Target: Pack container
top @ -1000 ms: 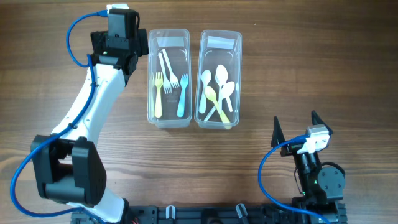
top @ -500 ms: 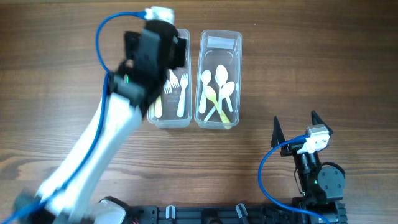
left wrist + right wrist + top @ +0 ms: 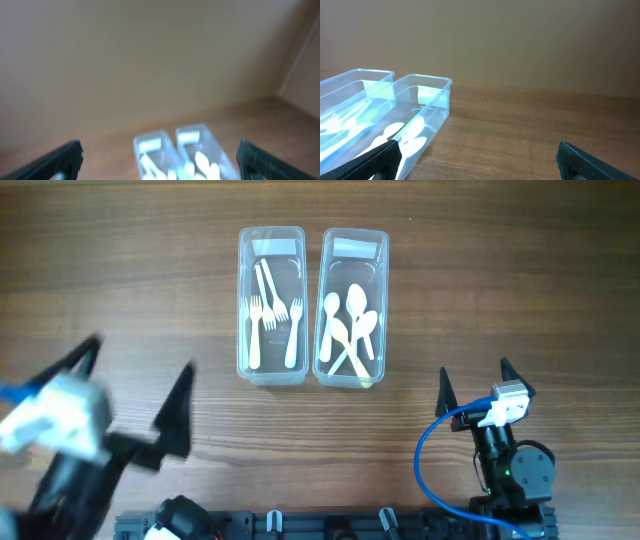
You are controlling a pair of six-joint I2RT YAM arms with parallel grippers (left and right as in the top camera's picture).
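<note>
While the wooden table (image 3: 500, 290) stretches wide, the left gripper (image 3: 135, 395) moves high above it and the right gripper (image 3: 472, 387) waits near its front edge, jaws spread, empty. Two clear containers (image 3: 271, 242) sit side by side beyond, holding forks (image 3: 270, 315) and spoons (image 3: 350, 320).

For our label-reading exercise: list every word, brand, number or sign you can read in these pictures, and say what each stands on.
None can be read.
Left container: a pale patch at its far end, no legible text.
Right container: the same kind of patch, no legible text.
Left gripper and right gripper: no markings visible.
Left wrist view: too blurred to read anything.
</note>
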